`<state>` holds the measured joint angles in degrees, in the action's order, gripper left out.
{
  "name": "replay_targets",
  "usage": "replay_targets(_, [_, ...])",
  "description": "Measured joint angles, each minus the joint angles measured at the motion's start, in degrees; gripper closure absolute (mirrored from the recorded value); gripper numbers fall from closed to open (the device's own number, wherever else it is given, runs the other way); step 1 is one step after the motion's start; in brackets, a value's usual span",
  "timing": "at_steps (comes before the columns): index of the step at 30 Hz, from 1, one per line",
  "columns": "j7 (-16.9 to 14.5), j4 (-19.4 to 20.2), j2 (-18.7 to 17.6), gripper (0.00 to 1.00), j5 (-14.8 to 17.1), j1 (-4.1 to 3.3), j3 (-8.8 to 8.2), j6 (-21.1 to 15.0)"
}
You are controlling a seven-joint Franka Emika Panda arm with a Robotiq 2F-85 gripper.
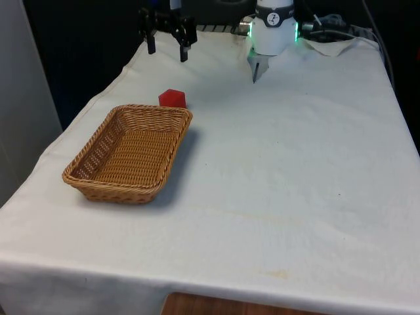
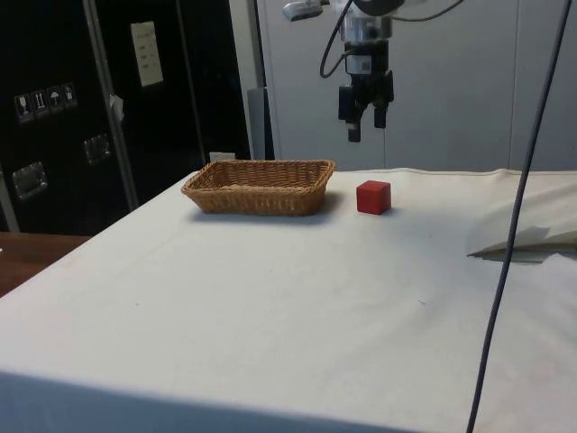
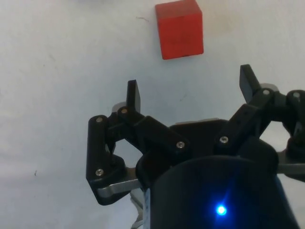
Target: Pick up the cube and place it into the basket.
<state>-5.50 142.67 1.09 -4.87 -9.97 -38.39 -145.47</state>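
A red cube (image 1: pixel 172 98) rests on the white cloth just beyond the far rim of the woven basket (image 1: pixel 98 152), close to it but apart. From the side, the cube (image 2: pixel 373 197) stands to the right of the basket (image 2: pixel 216 182). My black gripper (image 1: pixel 168 43) hangs high above the table, behind the cube, open with nothing between its fingers. In the side view the gripper (image 2: pixel 365 128) hovers well above the cube. The wrist view has the cube (image 3: pixel 179 28) lying beyond the spread fingertips (image 3: pixel 135 94), roughly on the gap's centre line.
The basket holds nothing. Crumpled cloth (image 1: pixel 335 46) and cables (image 1: pixel 377 33) lie near the arm's base at the front view's far right. A dark cable (image 2: pixel 514 225) hangs across the side view's right. White cloth (image 1: pixel 295 170) stretches wide to the basket's right.
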Motion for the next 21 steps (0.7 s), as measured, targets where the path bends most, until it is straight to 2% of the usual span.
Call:
replay_targets(10, [0.11,0.57,0.0,0.0,0.0,-0.06,0.52,-0.23])
replay_targets(21, [-2.12,1.43,-1.03,0.0,0.29,-0.11,0.57,-1.2])
